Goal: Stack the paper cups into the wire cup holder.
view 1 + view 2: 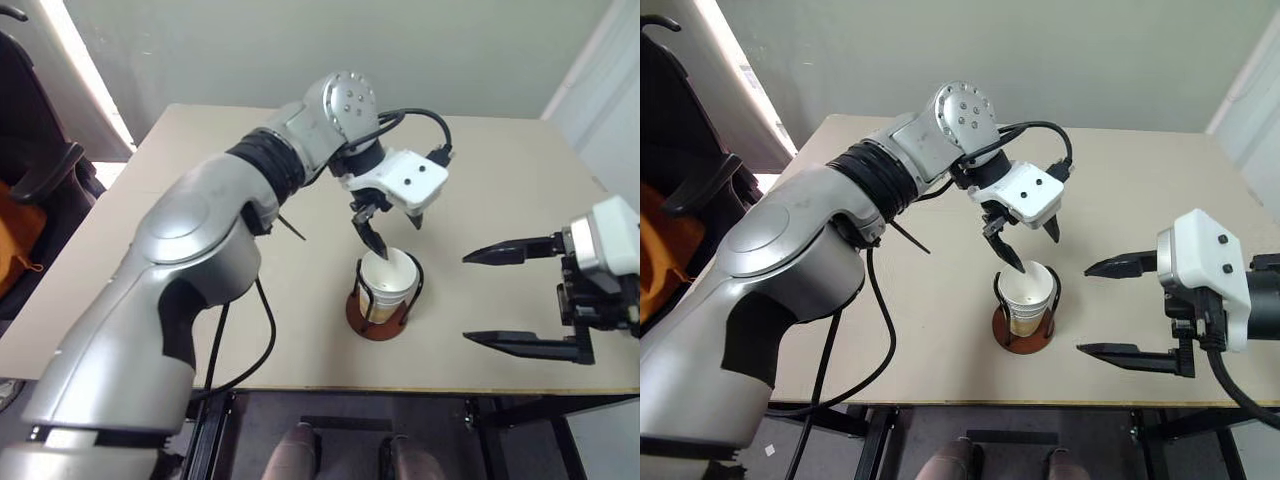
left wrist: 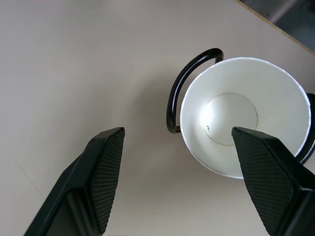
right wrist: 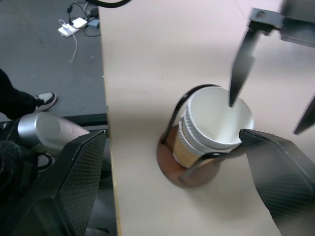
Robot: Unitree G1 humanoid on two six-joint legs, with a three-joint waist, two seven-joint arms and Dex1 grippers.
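Both grippers stand wide, empty: left gripper [image 1: 392,228] over the nested tan paper cups [image 1: 387,285] inside the black wire cup holder [image 1: 379,318], near-centre on the beige table [image 1: 500,200]; right gripper [image 1: 1120,308] beside it. Stacking looks complete; next, withdraw upward.

Bare table [image 1: 500,160] surrounds the wire cup holder [image 1: 378,318], but the left pincer [image 1: 392,232] blocks its top.
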